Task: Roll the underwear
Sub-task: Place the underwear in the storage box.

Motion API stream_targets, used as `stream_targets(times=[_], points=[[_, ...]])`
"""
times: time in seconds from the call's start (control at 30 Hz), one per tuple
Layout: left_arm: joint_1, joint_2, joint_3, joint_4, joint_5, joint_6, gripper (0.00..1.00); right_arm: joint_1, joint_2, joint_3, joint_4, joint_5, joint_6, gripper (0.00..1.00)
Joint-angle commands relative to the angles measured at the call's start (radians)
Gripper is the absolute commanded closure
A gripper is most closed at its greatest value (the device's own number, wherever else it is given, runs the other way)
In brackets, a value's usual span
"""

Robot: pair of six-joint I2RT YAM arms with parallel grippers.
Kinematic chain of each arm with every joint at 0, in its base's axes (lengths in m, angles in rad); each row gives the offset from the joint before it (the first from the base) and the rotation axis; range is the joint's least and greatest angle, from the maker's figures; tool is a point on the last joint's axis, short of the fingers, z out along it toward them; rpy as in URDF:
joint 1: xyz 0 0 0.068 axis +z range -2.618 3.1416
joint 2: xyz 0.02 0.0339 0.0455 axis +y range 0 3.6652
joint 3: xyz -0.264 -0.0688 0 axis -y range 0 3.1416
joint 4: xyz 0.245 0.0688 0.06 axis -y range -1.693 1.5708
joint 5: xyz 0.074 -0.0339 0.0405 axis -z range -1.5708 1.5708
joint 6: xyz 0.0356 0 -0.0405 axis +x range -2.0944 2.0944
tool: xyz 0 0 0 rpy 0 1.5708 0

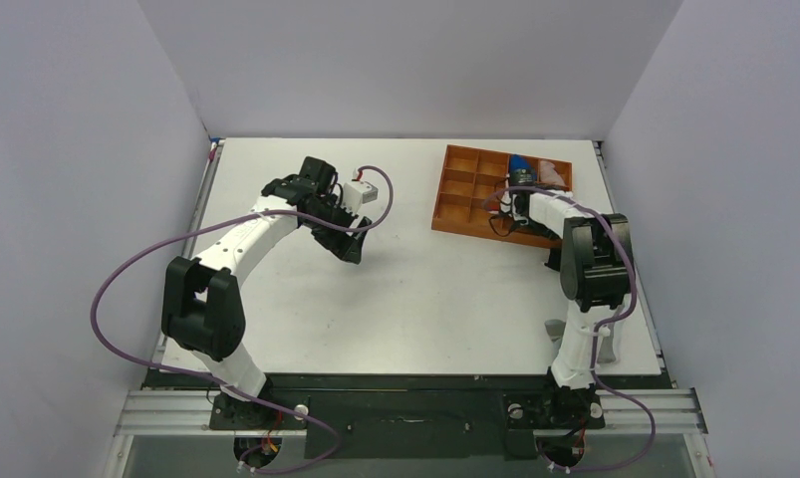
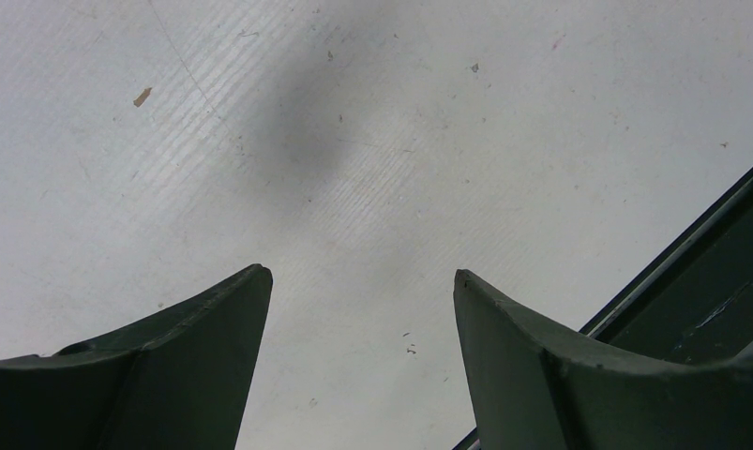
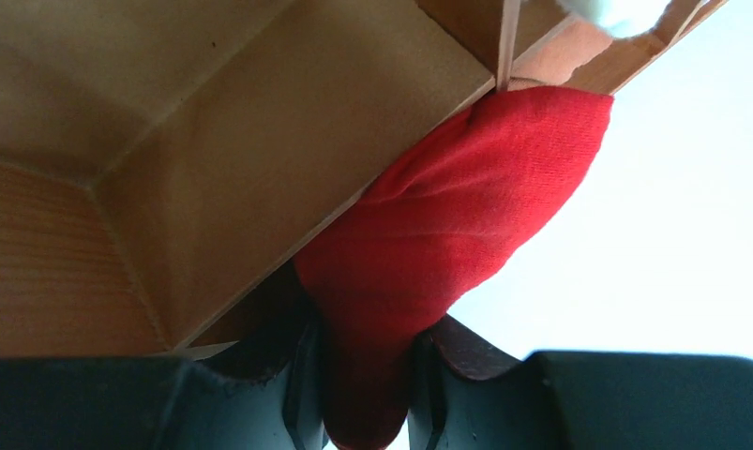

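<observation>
The red underwear [image 3: 457, 216] shows only in the right wrist view, bunched into a lump against the near wall of the wooden compartment tray [image 3: 260, 169]. No white trim or lettering is visible. My right gripper [image 3: 365, 375] is shut on its lower end. In the top view the right gripper [image 1: 505, 207] sits over the tray's [image 1: 460, 189] near right part, and the arm hides the red fabric. My left gripper [image 2: 363, 281] is open and empty over bare white table, left of centre in the top view [image 1: 348, 244].
A blue item [image 1: 520, 164] and a pale item [image 1: 553, 171] lie in the tray's back compartments. A small grey object [image 1: 553, 329] sits by the right arm's base. A dark table edge [image 2: 700, 281] runs at the right of the left wrist view. White walls enclose the table.
</observation>
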Motion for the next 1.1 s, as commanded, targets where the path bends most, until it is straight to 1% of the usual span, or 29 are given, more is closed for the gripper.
stream_targets(times=[0.0,0.17,0.37,0.57,0.83,1.07], points=[[0.005,-0.013,0.024,0.022,0.033,-0.005,0.31,-0.018,0.034,0.046,-0.069,-0.134,-0.026,1.00],[0.005,-0.014,0.022,0.022,0.037,-0.005,0.31,-0.055,0.044,0.079,-0.112,-0.254,-0.021,1.00],[0.005,-0.009,0.023,0.022,0.035,-0.006,0.31,-0.072,0.059,0.096,-0.141,-0.331,-0.024,1.00],[0.005,-0.009,0.027,0.022,0.033,-0.006,0.31,-0.072,0.096,0.162,-0.225,-0.366,-0.013,1.00],[0.005,-0.006,0.032,0.020,0.034,-0.006,0.31,-0.055,0.123,0.199,-0.303,-0.385,0.024,1.00],[0.005,-0.013,0.031,0.016,0.038,-0.004,0.31,-0.045,0.144,0.218,-0.341,-0.395,0.057,0.95]])
